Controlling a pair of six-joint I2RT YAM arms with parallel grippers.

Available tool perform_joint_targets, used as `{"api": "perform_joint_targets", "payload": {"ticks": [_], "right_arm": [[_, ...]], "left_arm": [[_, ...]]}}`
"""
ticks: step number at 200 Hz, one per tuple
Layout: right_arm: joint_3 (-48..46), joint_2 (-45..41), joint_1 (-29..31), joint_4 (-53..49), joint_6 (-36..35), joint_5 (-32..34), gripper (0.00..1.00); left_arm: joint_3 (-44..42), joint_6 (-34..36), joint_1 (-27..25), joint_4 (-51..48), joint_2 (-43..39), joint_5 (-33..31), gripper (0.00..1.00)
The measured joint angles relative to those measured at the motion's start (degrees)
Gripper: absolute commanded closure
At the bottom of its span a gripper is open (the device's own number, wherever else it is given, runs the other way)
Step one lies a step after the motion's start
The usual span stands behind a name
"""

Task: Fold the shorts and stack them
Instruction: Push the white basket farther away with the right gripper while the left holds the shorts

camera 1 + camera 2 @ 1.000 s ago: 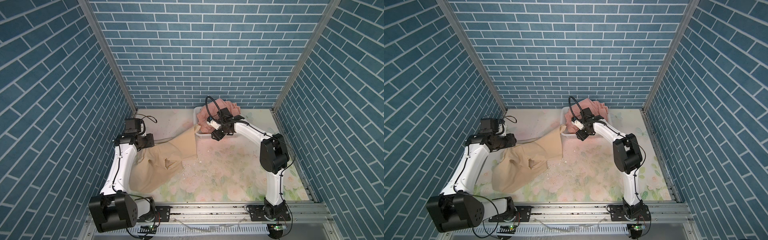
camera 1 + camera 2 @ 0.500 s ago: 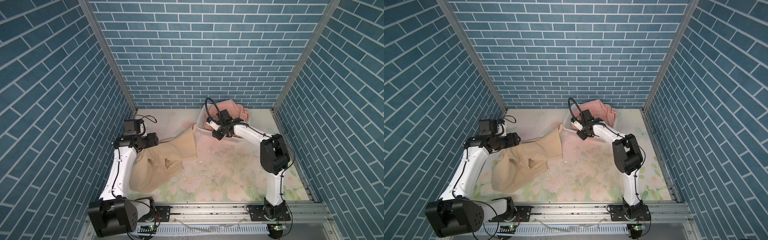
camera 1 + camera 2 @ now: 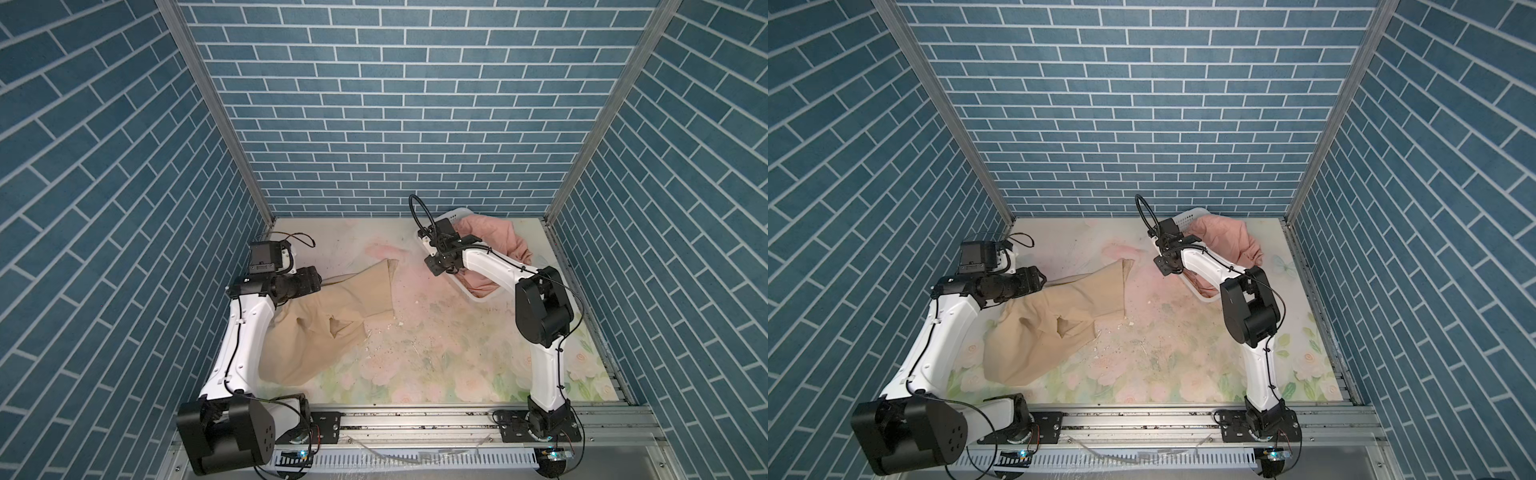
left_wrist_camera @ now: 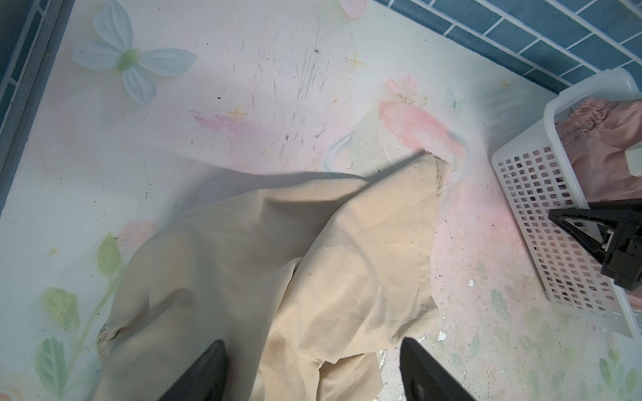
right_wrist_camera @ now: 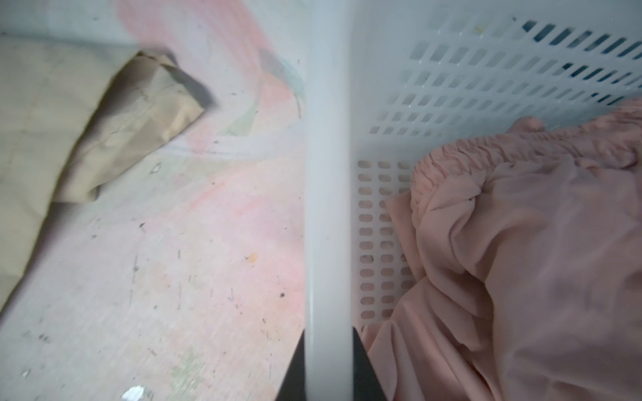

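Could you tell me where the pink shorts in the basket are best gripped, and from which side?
Pinch the gathered waistband of the pink shorts, exposed near the perforated wall of the basket; probably come from above, since the walls block sideways approaches.

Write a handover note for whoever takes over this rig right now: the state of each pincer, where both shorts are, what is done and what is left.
Left pincer: open above the beige shorts, holding nothing.
Right pincer: shut on the rim of the basket.
Beige shorts: rumpled and unfolded on the table, left side.
Pink shorts: bunched in the basket, back right.
Done: beige shorts are out of the basket.
Left: take the pink shorts out, fold both, stack them.
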Motion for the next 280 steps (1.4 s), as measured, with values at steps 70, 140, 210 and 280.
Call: {"api": "perform_joint_targets", "payload": {"ticks": [70, 140, 210, 280], "right_arm": [[2.95, 2.34, -8.85, -0.11, 5.49, 5.84, 1.00], [3.10, 2.91, -16.39, 0.07, 6.43, 10.99, 1.00], [8.33, 6.84, -21.66, 1.16, 5.64, 11.34, 0.96], [-2.97, -3.65, -21.16, 5.03, 3.72, 4.00, 0.53]], "left_arm": [[-3.30, -1.95, -0.20, 0.33, -3.54, -0.46, 0.00], [-3.32, -3.41, -0.20, -0.83, -4.26, -5.73, 0.00], [-3.48, -4.72, -0.20, -1.88, -4.57, -8.94, 0.00], [1.66, -2.89, 2.43, -6.54, -5.33, -11.87, 0.00]]}}
